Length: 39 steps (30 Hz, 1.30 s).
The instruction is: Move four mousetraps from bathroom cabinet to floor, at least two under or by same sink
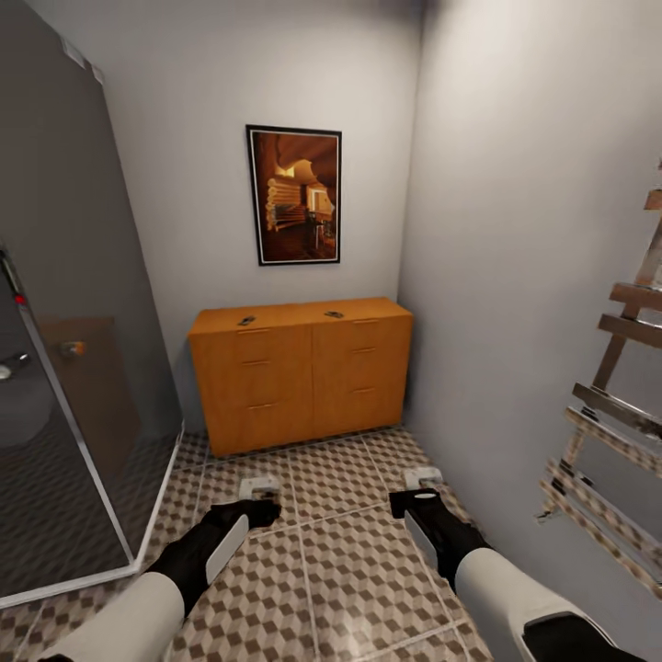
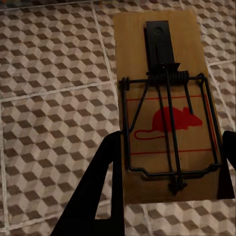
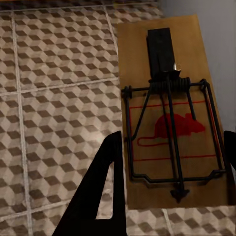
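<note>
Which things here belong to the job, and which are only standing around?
Job: mousetrap in left gripper; mousetrap in right gripper; two mousetraps on the cabinet; cabinet; bathroom floor.
Around: framed picture; shower glass; towel rack.

On the cabinet [image 1: 303, 372] top I see two small dark things [image 1: 246, 321], too tiny to identify. The towel ladder [image 1: 614, 405] is cut off at my right.

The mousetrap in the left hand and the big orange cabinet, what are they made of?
The mousetrap looks like a flat tan board, probably wood, with a matte face and a red printed mouse. Its spring and bars look like dark metal wire. The cabinet looks like smooth orange-brown wood or veneer, with faint grain and a soft sheen.
</note>
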Tool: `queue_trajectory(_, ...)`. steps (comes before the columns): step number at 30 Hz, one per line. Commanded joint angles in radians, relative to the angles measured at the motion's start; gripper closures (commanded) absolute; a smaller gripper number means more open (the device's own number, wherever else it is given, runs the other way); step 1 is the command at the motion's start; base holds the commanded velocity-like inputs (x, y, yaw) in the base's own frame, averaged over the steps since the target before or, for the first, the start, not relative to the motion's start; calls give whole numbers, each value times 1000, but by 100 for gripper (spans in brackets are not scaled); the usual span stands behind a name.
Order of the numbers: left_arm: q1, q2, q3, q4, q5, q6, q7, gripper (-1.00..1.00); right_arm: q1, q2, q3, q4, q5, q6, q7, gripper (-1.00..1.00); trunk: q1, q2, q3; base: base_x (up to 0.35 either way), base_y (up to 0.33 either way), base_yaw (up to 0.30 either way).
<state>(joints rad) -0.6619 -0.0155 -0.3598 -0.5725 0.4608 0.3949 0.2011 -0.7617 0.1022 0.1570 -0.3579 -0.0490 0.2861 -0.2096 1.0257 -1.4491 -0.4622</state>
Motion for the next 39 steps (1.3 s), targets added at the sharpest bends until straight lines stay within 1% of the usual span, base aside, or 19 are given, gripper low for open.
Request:
queue_trajectory(1, -1, -2, -6, 0, 8, 2, 5, 100, -1, -2, 9, 17, -5, -7, -7, 100, -1, -1, -1, -346, 0, 0)
queue_trajectory(4, -1, -28, -9, 8, 3, -3, -5, 100, -2, -13, 8, 86, -6, -64, -6, 100, -1, -1, -1, -346, 0, 0)
queue_trajectory(8, -1, -39, -11, 24, 10, -6, -10, 100, -1, -17, 7, 124, -7, -87, -5, 100, -1, -1, -1, -346, 0, 0)
queue_trajectory(11, -1, -40, -11, 58, 13, -13, -12, 100, -1, -17, 8, 159, -6, -102, -4, 100, -1, -1, -1, -346, 0, 0)
queue_trajectory(14, -1, -42, -10, 111, 12, -49, -14, 100, -1, -18, 8, 200, -5, -131, -4, 100, -1, -1, -1, -346, 0, 0)
queue_trajectory(18, -1, -43, -10, 135, 10, -82, -15, 100, -1, -18, 7, 215, -6, -143, -4, 100, -1, -1, -1, -346, 0, 0)
queue_trajectory(26, -1, -42, -10, 144, 10, -92, -16, 100, -1, -19, 7, 237, -6, -151, -5, 100, -1, -1, -1, -346, 0, 0)
queue_trajectory(39, -1, -43, -10, 145, 10, -91, -16, 100, -1, -18, 9, 239, -6, -151, -5, 100, -1, -1, -1, -346, 0, 0)
